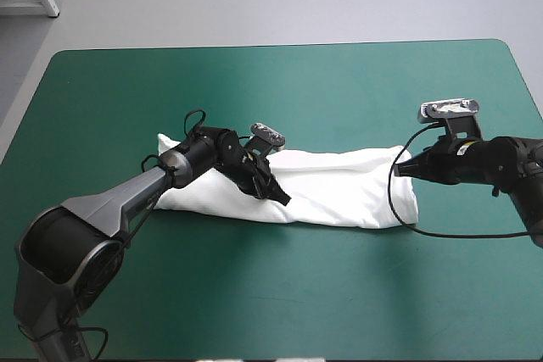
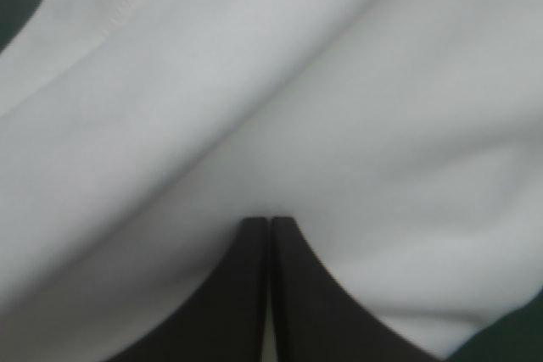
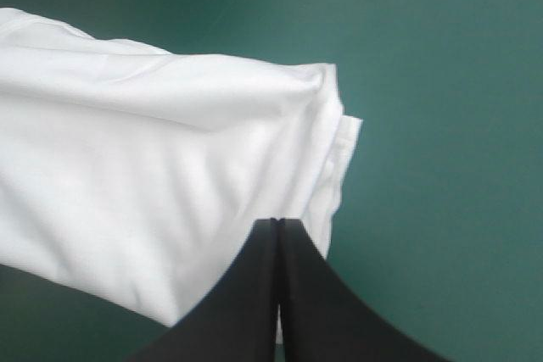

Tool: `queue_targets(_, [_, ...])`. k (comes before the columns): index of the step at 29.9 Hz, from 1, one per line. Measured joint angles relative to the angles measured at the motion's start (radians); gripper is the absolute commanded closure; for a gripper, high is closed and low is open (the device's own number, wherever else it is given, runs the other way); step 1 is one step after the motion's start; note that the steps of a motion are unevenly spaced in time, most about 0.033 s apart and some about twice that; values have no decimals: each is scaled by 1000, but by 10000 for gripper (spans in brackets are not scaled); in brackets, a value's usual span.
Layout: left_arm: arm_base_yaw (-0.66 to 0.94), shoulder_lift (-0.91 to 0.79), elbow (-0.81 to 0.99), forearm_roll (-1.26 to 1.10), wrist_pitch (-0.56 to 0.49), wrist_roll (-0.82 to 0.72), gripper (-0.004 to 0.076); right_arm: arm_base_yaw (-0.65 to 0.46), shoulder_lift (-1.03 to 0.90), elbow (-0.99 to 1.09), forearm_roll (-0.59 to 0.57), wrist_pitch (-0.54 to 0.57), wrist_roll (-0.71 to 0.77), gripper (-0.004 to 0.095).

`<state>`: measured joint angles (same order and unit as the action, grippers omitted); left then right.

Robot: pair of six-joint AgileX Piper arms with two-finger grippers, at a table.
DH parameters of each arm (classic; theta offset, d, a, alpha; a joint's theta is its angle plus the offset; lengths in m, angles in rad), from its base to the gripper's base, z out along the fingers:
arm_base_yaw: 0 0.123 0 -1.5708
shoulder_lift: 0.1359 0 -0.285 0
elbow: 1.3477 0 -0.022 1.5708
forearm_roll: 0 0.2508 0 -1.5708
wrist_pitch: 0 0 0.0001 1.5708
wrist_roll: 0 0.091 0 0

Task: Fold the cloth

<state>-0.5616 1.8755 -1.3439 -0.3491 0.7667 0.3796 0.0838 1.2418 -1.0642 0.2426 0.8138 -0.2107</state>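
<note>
The left hand (image 2: pixel 270 225) is seen with its black fingers (image 2: pixel 237 294) pressed together, only a thin pale seam left between them. It is shut on nothing just over the T-shirt (image 1: pixel 339 186) close to the near long edge, about midway along. White cloth is spread all around the fingertips in the left wrist view, and a stitched hem (image 2: pixel 119 14) is visible ahead. The right hand (image 3: pixel 277 223) is likewise drawn to a point and held empty above the T-shirt, at its right end, where layered edges are stacked below the tips. The T-shirt is laid as a long folded band across the middle of the teal-green worktop (image 1: pixel 254 91), running left to right.
</note>
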Motion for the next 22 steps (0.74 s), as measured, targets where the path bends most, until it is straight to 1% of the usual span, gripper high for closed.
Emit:
queue_targets(1, [0,6,-7,-4,-4,0,705,-10,8,13,28,-7,-8,833])
queue_targets(4, [0,20,-17,-8,3,0,705,-45,30,41,75,-15,-30,601])
queue_targets(7, [0,24,-22,-8,9,0,705,-68,50,46,98,-18,-49,265])
queue_targets(8, [0,25,-23,-8,10,0,705,-72,57,46,104,-18,-52,182])
queue_targets(9, [0,25,-23,-8,11,0,705,-73,63,46,112,-18,-53,132])
queue_targets(10, [0,25,-23,-8,11,1,705,-73,71,46,118,-18,-54,118])
queue_targets(12, [0,25,-23,-8,11,1,705,-73,92,46,136,-18,-65,138])
queue_targets(13, [0,25,-23,-8,11,1,705,-73,103,46,144,-20,-73,158])
queue_targets(17, [0,25,-23,-8,11,1,705,-73,172,46,159,-34,-103,288])
queue_targets(19, [0,25,-23,-8,11,1,705,-73,216,46,161,-47,-122,333])
queue_targets(22, [0,25,-24,-8,12,1,705,-73,279,46,165,-74,-151,362])
